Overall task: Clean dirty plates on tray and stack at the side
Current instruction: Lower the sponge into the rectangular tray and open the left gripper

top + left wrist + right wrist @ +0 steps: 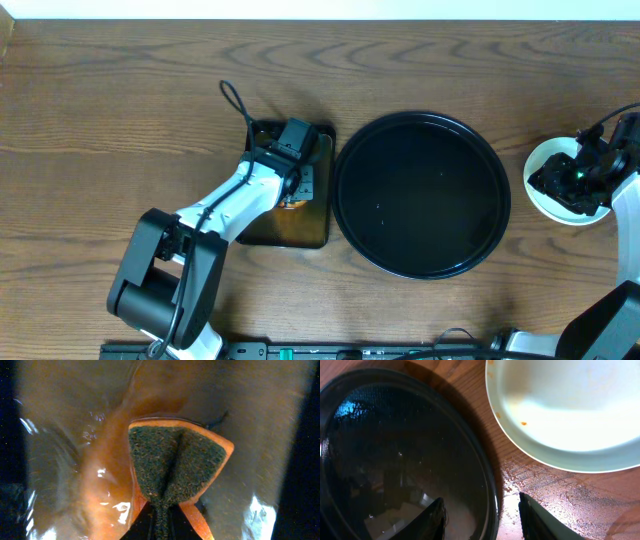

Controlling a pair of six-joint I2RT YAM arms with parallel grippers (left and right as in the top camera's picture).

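The left gripper (161,522) is pinched hard on a sponge (175,460), squeezing it so the green scouring face folds into a V with the orange body showing at the edges. It holds the sponge low in the rectangular dark pan (300,232), over murky orange-brown water (100,485).

Across the table, the right gripper (481,505) hangs with its jaws well apart and nothing between them. From overhead it sits above a pale mint-white plate (560,405) that rests on the bare tabletop (100,100) just right of the round black tray (420,195). The tray itself is empty apart from a few droplets. I cannot tell whether more plates lie under that one.

I'd say the job looks nearly done, but not safely so. A small orange speck (523,423) remains on the plate's inner slope, so it may not count as clean. The wood beside the plate has a wet sheen (545,485). A glossy plate on that patch could slide if the open fingers nudge its rim. The sponge is loaded with dirty water, so lifting it out unsqueezed would likely drip sauce across the tabletop or tray.
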